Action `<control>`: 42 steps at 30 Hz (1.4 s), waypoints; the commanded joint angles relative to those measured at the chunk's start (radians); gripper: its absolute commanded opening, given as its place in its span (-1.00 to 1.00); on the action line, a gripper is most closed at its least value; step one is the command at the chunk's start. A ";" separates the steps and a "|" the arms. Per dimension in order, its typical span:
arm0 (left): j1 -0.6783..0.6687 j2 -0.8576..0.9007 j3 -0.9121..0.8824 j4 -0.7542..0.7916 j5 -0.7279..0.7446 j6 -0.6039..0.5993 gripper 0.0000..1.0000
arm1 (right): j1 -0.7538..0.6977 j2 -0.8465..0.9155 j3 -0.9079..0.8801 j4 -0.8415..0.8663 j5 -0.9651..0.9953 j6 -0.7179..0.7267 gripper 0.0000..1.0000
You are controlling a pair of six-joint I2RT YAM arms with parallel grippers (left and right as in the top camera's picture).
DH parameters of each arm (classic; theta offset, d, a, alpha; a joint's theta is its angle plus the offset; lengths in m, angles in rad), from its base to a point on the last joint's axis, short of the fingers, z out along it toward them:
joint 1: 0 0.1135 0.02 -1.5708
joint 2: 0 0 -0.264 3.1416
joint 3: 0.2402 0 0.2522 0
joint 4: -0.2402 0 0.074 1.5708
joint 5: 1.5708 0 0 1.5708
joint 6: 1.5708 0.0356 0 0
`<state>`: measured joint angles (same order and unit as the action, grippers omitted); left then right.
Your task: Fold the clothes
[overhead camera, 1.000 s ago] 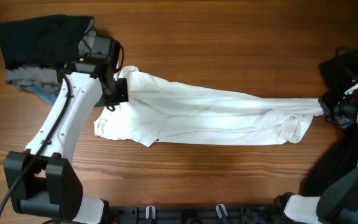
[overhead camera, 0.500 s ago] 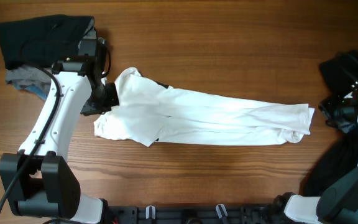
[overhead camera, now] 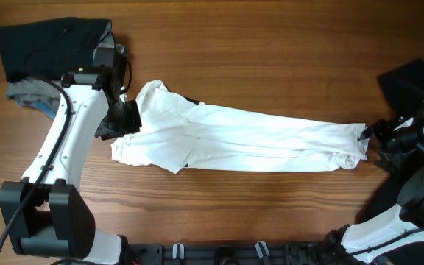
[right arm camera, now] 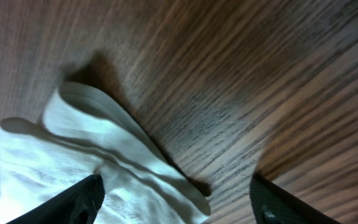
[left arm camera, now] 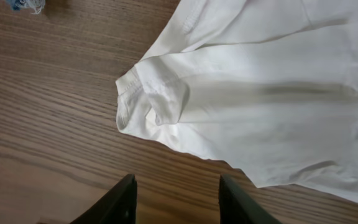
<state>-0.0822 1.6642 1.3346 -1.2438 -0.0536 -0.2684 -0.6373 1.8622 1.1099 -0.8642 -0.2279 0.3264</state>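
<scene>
The white T-shirt [overhead camera: 249, 140] lies as a long, narrow, wrinkled band across the middle of the table. My left gripper [overhead camera: 121, 118] hovers at its left end, just off the sleeve. In the left wrist view the sleeve hem [left arm camera: 142, 99] lies ahead of the left gripper [left arm camera: 178, 202], whose jaws stand apart over bare wood. My right gripper [overhead camera: 374, 138] sits at the shirt's right end. In the right wrist view the right gripper [right arm camera: 176, 199] is wide open, and the shirt's hem [right arm camera: 98, 155] lies loose by the left finger.
A stack of folded pieces sits at the far left corner: black [overhead camera: 50, 46] on top, grey [overhead camera: 29, 90] and blue denim [overhead camera: 50, 109] under it. A black garment [overhead camera: 407, 77] lies at the right edge, behind the right arm. The arm bases stand along the front edge.
Both grippers have opened and let go of the shirt. Its stretched right end has slackened and dropped on the table. The left gripper has drawn back left, off the cloth.
</scene>
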 commanded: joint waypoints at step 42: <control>0.000 0.004 0.005 0.091 0.080 0.029 0.57 | 0.773 -0.228 0.219 -0.156 0.063 0.061 -0.05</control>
<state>-0.0822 1.6642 1.3346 -1.1881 -0.0509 -0.2451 0.1944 1.6955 1.3144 -1.0210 -0.1562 0.3935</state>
